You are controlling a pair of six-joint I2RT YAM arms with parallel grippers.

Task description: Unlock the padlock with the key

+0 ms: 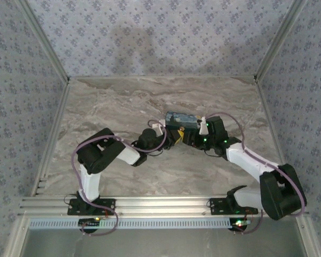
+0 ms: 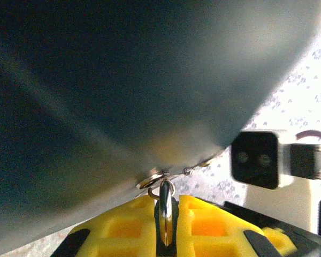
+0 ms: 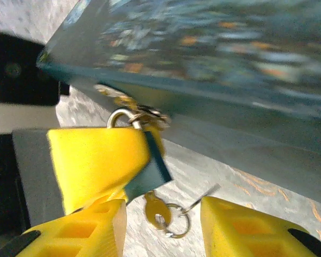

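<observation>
Left tool, right tool; one padlock, one key, one box

Top view overhead, far; wrist views close, opposed, sharing padlock.

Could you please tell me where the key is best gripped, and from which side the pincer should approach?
Probably the key's brass bow, from the end away from the padlock: the bow hangs free beyond the lock body, while the left pincer and the box crowd the other side.
</observation>
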